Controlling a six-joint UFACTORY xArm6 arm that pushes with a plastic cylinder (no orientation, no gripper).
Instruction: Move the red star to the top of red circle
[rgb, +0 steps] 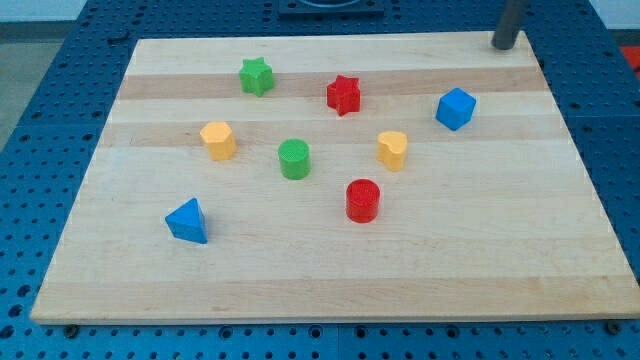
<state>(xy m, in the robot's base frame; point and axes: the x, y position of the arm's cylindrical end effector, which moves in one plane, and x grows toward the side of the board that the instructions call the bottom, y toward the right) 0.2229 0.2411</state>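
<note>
The red star (343, 94) lies in the upper middle of the wooden board (500, 250). The red circle (363, 200) stands below it, slightly to the view's right, well apart from it. A yellow block (392, 150) lies between them, to the right of the line joining them. My tip (503, 45) is at the board's top right corner, far to the right of the red star and touching no block.
A green star (257, 76) lies left of the red star. A green circle (294, 159), a yellow hexagon-like block (218, 140), a blue triangle (188, 221) and a blue cube-like block (455, 108) are also on the board.
</note>
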